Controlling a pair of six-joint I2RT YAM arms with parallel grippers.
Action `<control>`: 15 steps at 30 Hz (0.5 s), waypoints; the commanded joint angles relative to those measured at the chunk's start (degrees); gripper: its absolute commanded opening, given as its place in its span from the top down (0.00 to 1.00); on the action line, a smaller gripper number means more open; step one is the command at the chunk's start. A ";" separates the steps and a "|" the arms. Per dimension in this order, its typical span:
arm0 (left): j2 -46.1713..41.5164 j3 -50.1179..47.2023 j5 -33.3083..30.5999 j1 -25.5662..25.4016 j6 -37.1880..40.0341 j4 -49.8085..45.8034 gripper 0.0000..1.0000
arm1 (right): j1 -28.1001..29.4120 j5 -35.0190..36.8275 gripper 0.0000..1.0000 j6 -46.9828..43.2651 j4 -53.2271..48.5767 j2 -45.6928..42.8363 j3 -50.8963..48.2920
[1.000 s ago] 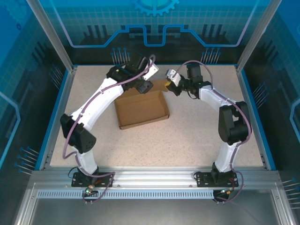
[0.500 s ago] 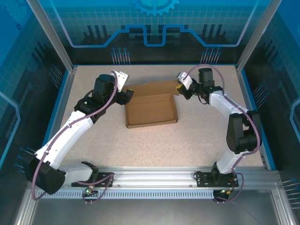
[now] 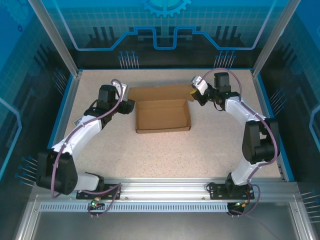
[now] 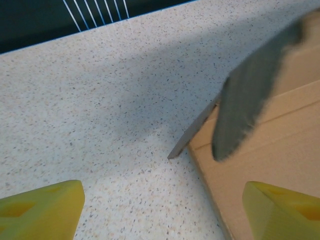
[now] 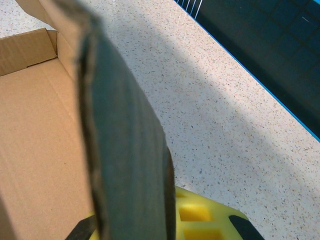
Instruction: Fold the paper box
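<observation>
Your left fingers [image 3: 129,105], now open, have let go; right fingers [image 3: 194,95] grip the box [image 3: 162,116] lid, unfolded.

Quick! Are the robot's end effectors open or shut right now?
Left end effector: open, holding nothing.
Right end effector: shut on the box flap.

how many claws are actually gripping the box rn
1. The right claw is shut on the far right flap corner of the paper box. The left claw stands open beside the box's left edge, gripping nothing.
</observation>
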 commanded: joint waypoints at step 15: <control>10.40 4.75 15.59 3.01 -1.27 8.59 0.68 | 0.07 0.24 0.92 3.28 -1.29 -0.91 2.33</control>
